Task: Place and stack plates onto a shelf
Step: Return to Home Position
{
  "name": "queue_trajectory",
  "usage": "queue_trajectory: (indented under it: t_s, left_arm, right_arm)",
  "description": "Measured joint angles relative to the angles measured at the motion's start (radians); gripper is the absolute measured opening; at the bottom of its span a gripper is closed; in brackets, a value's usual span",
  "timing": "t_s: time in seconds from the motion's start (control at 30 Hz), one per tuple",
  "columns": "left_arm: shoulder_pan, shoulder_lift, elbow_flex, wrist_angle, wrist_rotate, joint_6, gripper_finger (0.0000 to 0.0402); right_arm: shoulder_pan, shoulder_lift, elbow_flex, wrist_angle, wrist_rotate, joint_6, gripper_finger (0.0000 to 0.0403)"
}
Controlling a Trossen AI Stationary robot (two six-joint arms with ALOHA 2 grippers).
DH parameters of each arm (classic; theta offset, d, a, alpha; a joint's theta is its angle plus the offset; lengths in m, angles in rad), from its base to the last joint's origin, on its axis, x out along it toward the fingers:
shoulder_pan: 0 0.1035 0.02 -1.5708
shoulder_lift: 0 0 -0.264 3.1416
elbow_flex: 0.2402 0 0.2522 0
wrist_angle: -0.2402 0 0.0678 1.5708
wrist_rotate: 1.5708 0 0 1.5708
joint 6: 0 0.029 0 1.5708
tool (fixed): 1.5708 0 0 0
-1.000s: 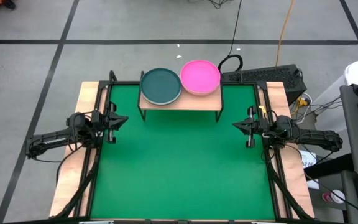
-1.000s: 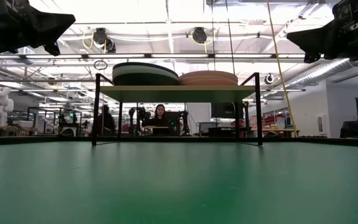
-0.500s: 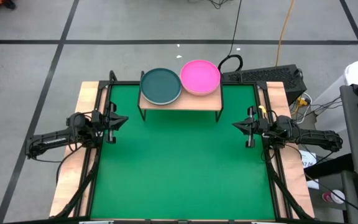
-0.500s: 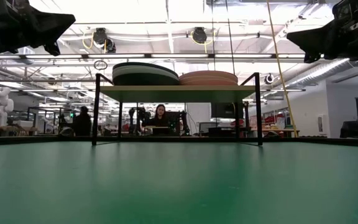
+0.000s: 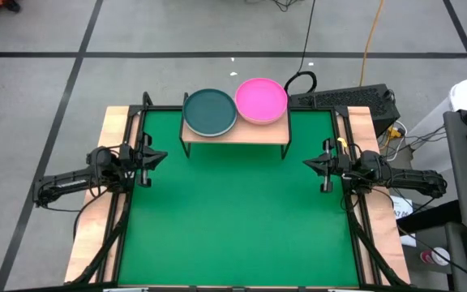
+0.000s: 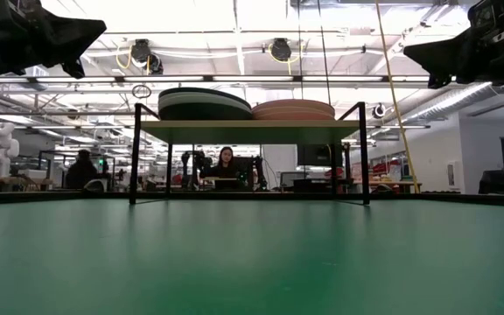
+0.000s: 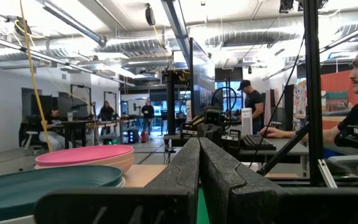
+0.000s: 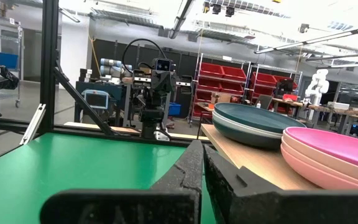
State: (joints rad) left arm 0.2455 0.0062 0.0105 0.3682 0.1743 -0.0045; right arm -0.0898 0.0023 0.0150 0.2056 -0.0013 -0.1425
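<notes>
- Plates in two piles side by side on the shelf [image 5: 233, 133], rims touching or nearly so: dark teal pile [image 5: 210, 111] on the robot's left half, magenta-topped pile [image 5: 261, 100] on the right half.
- From the low view, a pale layer sandwiched inside the teal pile; peach rims under the magenta top plate.
- Judged stiff, shallow and fairly light, with a smooth and probably slippery face; likely to chip or clatter if dropped.
- Best taken at the raised rim, pinched from the side where the lip overhangs the shelf edge; nested neighbours apt to drag along, so a slow lift advised.
- Shelf on thin black legs at the far middle of the green desk [image 5: 233, 211].
- Left end effector [image 5: 154, 156] at the desk's left edge, fingers [image 7: 188, 177] pressed together on nothing, well apart from the shelf.
- Right end effector [image 5: 313, 165] at the desk's right edge, fingers [image 8: 191, 177] likewise together and unloaded.
- Stacking judged complete, with every plate in view already on the shelf.
- People at workbenches in the room beyond, one man seated at a desk close to the right arm.
</notes>
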Motion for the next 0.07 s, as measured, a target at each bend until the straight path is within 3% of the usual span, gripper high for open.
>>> queue_trajectory:
  t_s: [0.07]
  left_arm:
    - [0.000,0.000,0.000,0.000,0.000,0.000,0.0015]
  right_arm:
    - [0.000,0.000,0.000,0.000,0.000,0.000,0.0000]
